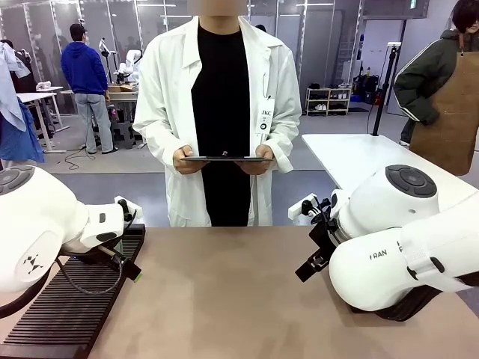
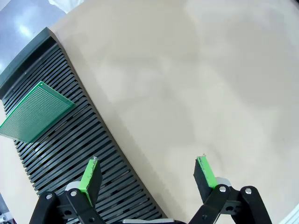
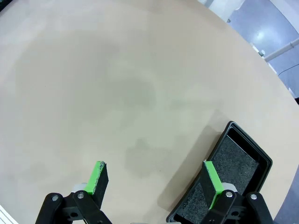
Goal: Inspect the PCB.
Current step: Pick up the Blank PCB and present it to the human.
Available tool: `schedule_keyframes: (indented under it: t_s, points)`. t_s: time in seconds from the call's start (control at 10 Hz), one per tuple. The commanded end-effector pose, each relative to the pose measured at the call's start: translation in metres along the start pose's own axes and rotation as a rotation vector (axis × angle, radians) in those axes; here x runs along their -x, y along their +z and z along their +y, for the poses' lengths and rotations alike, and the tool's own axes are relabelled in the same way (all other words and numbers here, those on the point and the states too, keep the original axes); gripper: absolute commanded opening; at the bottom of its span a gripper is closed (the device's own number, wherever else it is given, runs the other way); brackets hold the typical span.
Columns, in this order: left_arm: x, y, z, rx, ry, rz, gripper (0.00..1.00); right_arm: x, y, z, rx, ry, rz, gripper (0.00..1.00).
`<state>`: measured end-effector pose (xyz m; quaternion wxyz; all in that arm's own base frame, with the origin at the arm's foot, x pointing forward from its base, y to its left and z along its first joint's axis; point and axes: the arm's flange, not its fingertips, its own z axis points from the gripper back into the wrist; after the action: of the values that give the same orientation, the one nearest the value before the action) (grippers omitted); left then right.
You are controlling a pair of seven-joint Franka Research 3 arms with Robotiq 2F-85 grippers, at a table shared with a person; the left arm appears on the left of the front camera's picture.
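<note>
Two robot arms stand at a shared table with the inspection, by the look of it, not yet begun. The green circuit board [image 2: 36, 112] rests on a black ribbed rack [image 2: 93, 140] at about nine o'clock in the left wrist view. Whether it is propped at a tilt or lying flat is hard to say, and nothing touches it.

The left gripper [image 2: 147, 171] hangs over the rack's long edge with its fingers spread wide and empty; the board sits at its ten o'clock, well clear of the pads. The right gripper [image 3: 155, 176] is likewise spread and holds nothing, poised over bare tabletop with a shallow black tray [image 3: 238, 161] at its four o'clock.

Across the table [image 1: 224, 299], at twelve o'clock in the front view, a person in a white coat holds a flat board [image 1: 224, 158], seen edge-on, in both hands [image 1: 187, 161].

Everything appears left to do — lifting the circuit board, showing it, setting it down. Room is generous, with the middle of the table bare between rack and tray. The rack's far end reaches the table's far edge, though, and the tray lies near the rim — both spots call for care.
</note>
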<state>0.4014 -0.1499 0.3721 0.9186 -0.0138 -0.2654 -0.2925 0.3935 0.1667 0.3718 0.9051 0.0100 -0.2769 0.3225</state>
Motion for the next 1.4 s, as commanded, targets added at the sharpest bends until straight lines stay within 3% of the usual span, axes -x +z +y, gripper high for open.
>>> schedule_keyframes:
  t_s: [0.0, 0.2, 0.5, 0.7, 1.0, 1.3]
  points:
    - [0.0, 0.0, 0.0, 0.0, 0.0, 0.0, 1.0, 0.0, 0.0, 0.0, 0.0, -0.002, 0.0, 1.0]
    - [0.0, 0.0, 0.0, 0.0, 0.0, 0.0, 1.0, 0.0, 0.0, 0.0, 0.0, 0.0, 0.0, 1.0]
    - [-0.022, 0.05, 0.027, 0.097, 0.049, 0.058, 1.0, -0.04, 0.045, -0.039, -0.109, -0.099, 0.036, 1.0]
    - [-0.029, 0.087, 0.044, 0.28, 0.071, 0.046, 1.0, -0.054, 0.079, -0.06, -0.176, -0.123, 0.043, 1.0]
    - [-0.012, 0.142, 0.08, 0.588, 0.133, -0.038, 1.0, -0.043, 0.12, -0.113, -0.598, -0.358, 0.111, 1.0]
    - [0.054, 0.185, 0.132, 0.809, 0.316, -0.16, 1.0, 0.01, 0.163, -0.179, -0.82, -0.55, 0.052, 1.0]
